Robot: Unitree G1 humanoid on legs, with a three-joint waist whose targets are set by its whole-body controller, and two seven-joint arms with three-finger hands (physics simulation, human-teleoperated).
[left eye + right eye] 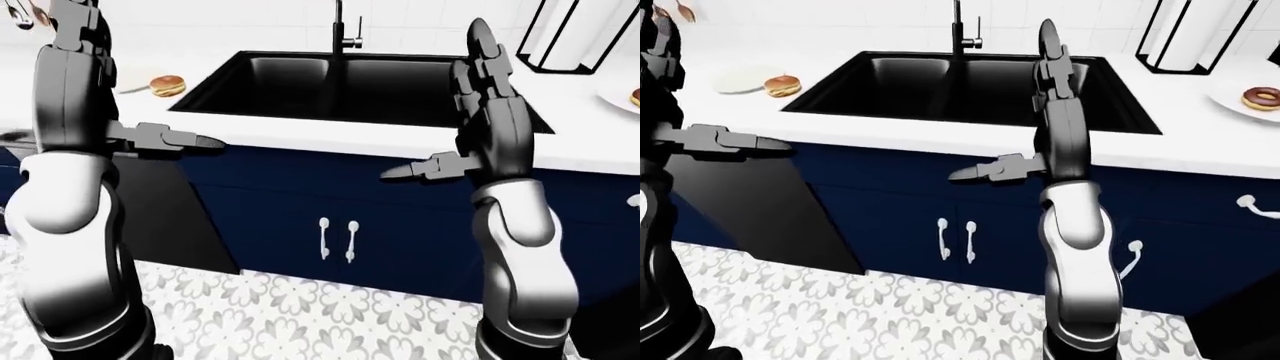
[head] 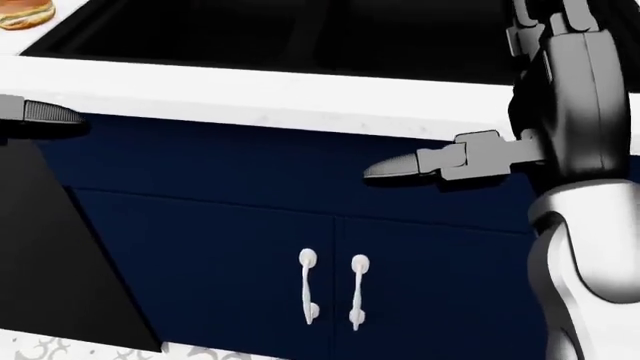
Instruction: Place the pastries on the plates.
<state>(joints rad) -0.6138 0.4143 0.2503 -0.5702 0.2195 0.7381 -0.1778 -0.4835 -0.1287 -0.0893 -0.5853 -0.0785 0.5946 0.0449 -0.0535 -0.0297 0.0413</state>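
A round glazed pastry [image 1: 782, 85] lies on the white counter left of the sink, right beside a white plate [image 1: 738, 79]. A chocolate-topped doughnut [image 1: 1262, 97] rests on a second white plate [image 1: 1228, 96] at the right edge. My left hand [image 1: 75, 82] is raised at the left of the left-eye view, fingers up and thumb pointing right, open and empty. My right hand [image 1: 490, 105] is raised over the sink's near edge, fingers up and thumb pointing left, open and empty. Neither hand touches a pastry.
A black double sink [image 1: 280, 82] with a black faucet [image 1: 340, 30] fills the counter's middle. A paper towel holder [image 1: 575, 34] stands top right. Below are navy cabinet doors with white handles [image 1: 337, 240], a black appliance panel [image 1: 170, 217] and a patterned tile floor [image 1: 300, 307].
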